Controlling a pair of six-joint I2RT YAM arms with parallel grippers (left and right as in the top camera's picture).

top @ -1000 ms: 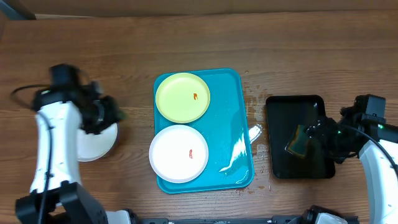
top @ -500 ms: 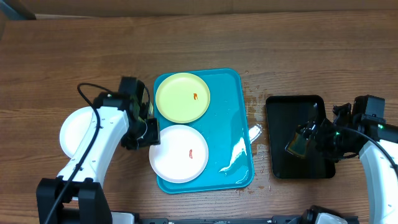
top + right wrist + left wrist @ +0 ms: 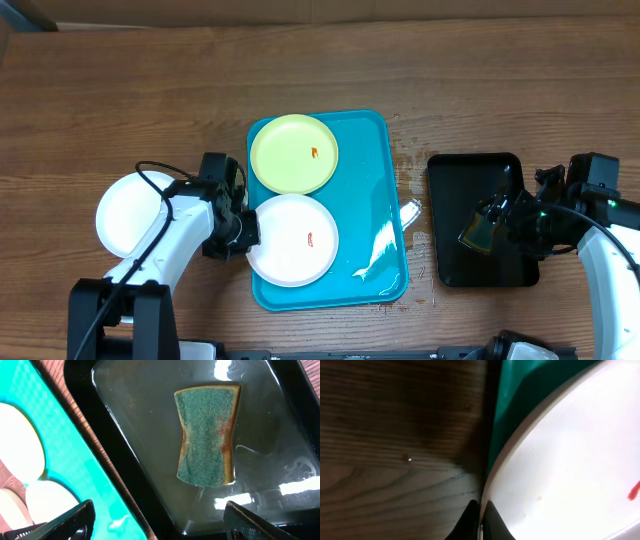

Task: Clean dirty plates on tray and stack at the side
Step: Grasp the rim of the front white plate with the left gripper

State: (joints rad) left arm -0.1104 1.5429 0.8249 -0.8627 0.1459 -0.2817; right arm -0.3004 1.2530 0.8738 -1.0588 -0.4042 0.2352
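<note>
At left edge of turquoise tray (image 3: 375, 160), left hand (image 3: 481, 520) clenched on rim of smeared white plate (image 3: 292, 243). Plate stiff, light, likely wet-slick, breakable: pinch rim, lift level. Right hand (image 3: 157, 510) released above sponge (image 3: 206, 435) in black tray (image 3: 462, 185).

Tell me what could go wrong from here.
The left hand pinches only the thin rim of the white plate, so it may slip or tip when lifted. Its red smear is uncleaned, and the sponge lies in the black tray, ungripped; stacking now would soil the side plate.
</note>
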